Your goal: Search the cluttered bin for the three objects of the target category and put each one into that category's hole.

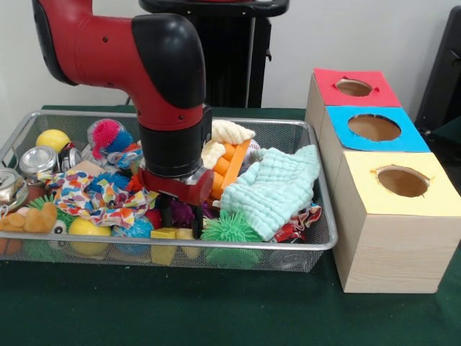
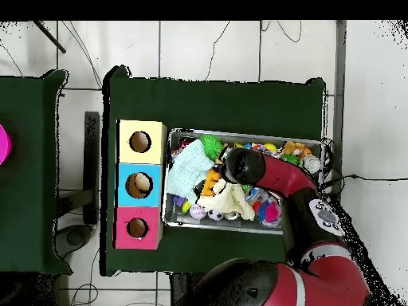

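Reaching down into the wire-mesh bin [image 1: 317, 238], the red and black arm has its gripper [image 1: 176, 215] sunk among the toys near the front middle of the clutter — the claw is spread wide, but its tips are buried, so I cannot tell whether it has anything. The bin is packed: a pale green knitted cloth [image 1: 274, 189] lies draped over the right half, a green spiky ball [image 1: 230, 229] sits just in front of it against the front wall, and a multicoloured patterned cloth [image 1: 97, 196] spreads across the left. An orange-tan plush animal [image 1: 30, 219] rests at the bin's left front corner, beside a yellow ball [image 1: 88, 229]. A second yellow ball [image 1: 52, 139] and a silver can [image 1: 37, 160] sit at the back left, with a pink and blue spiky ball [image 1: 109, 135] near them. Just beside the bin stands a wooden box [image 1: 382, 252] with three holes — its tops are red [image 1: 354, 88], blue [image 1: 373, 128] and yellow [image 1: 402, 182]. All three holes look empty from the front
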You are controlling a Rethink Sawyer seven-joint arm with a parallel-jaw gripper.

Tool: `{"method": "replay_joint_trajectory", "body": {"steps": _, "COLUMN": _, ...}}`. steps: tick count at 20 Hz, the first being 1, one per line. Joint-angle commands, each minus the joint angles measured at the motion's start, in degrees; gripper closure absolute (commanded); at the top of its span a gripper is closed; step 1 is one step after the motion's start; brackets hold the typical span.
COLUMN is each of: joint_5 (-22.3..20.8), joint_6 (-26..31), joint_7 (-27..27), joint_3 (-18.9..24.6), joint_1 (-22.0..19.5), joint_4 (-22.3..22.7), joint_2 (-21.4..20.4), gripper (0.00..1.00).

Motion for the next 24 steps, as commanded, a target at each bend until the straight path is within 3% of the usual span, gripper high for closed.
{"method": "replay_joint_trajectory", "body": {"steps": 1, "joint_5": 1.77, "joint_6": -3.15, "joint_7": 5.79, "joint_3": 7.06, "joint_1": -1.52, "joint_4": 6.99, "joint_2": 5.39, "gripper": 0.0}}
{"method": "replay_joint_trajectory", "body": {"steps": 15, "joint_5": 4.09, "joint_6": -7.94, "joint_7": 7.03, "joint_3": 13.91, "joint_1": -4.57, "joint_4": 11.52, "joint_2": 4.75, "gripper": 0.0}}
{"method": "replay_joint_trajectory", "body": {"steps": 24, "joint_5": 1.12, "joint_6": -14.82, "joint_7": 6.09, "joint_3": 15.43, "joint_1": -5.7, "joint_4": 11.13, "joint_2": 6.71, "gripper": 0.0}}
